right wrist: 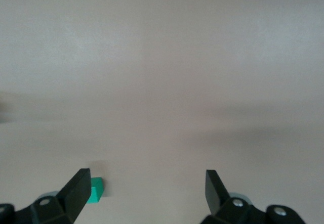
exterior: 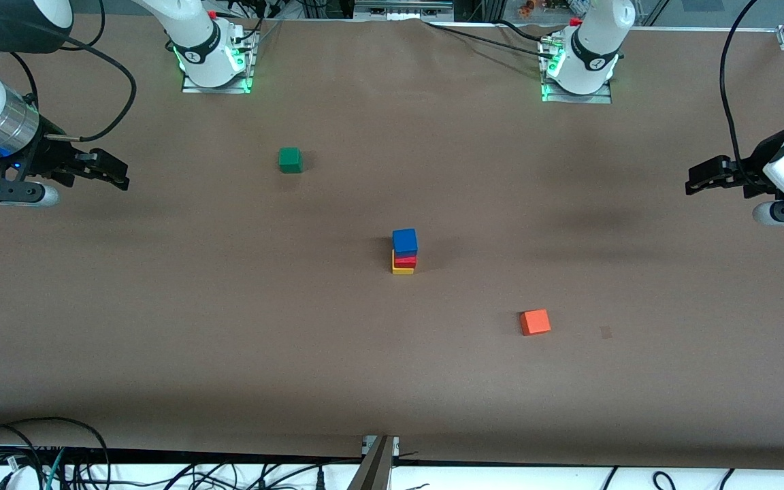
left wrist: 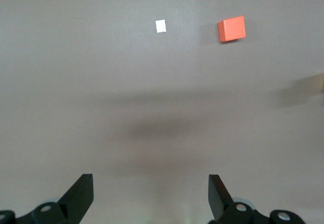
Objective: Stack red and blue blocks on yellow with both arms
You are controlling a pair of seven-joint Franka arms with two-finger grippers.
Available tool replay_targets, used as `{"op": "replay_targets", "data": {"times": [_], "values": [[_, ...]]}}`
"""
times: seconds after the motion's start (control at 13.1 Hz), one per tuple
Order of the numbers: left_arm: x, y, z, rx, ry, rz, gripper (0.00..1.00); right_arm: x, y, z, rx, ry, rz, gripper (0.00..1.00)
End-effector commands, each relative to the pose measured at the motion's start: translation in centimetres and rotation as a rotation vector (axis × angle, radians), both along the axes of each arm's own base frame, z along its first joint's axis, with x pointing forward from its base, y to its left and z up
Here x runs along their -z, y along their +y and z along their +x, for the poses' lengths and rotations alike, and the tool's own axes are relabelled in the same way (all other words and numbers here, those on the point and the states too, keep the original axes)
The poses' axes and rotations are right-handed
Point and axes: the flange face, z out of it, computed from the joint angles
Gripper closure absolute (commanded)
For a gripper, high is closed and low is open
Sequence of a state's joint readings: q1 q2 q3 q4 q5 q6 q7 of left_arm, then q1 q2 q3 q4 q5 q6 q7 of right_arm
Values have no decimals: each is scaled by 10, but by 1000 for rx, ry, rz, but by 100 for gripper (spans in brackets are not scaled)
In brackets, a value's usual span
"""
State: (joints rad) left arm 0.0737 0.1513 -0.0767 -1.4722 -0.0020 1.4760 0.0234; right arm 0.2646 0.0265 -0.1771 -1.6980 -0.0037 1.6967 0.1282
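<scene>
Brown paper covers the whole table (exterior: 229, 327), with cables trailing along the edge nearest the front camera and the two arm bases lit green along the top of the front view.

At the right arm's end of the table, the right gripper (exterior: 118, 171) hangs in the air over bare paper, fingers spread wide and holding nothing. Its wrist view shows both black fingertips (right wrist: 78, 188) well apart, with the green cube (right wrist: 95, 190) peeping out just beside one of them.

At the left arm's end, the left gripper (exterior: 695, 178) waits in the same way, over bare paper, fingers parted fully and empty. Its own camera shows the fingertips (left wrist: 81, 191) wide apart and, farther off on the paper, the orange cube (left wrist: 232, 29) with a small pale scrap (left wrist: 161, 26) near it.

Out in the middle of the table stands the stack: the yellow cube (exterior: 402, 269) on the paper, the red cube (exterior: 405, 260) on it, and the blue cube (exterior: 405, 241) on top, sitting slightly askew. Neither gripper is anywhere near it.

Seen from the front, the green cube (exterior: 290, 160) lies farther from the front camera than the stack, toward the right arm's end. The orange cube (exterior: 535, 322) lies nearer to the front camera, toward the left arm's end.
</scene>
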Motion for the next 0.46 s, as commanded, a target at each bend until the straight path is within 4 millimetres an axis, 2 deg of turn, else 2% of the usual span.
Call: {"op": "replay_targets", "data": {"times": [0.0, 0.23, 0.38], "values": [[-3, 0, 0, -9, -11, -14, 0, -12, 1, 0, -29, -30, -12, 0], [-3, -1, 0, -7, -11, -15, 0, -21, -1, 3, -30, -46, -14, 0], [-3, 0, 0, -9, -9, -15, 0, -17, 0, 5, -30, -35, -17, 0]]}}
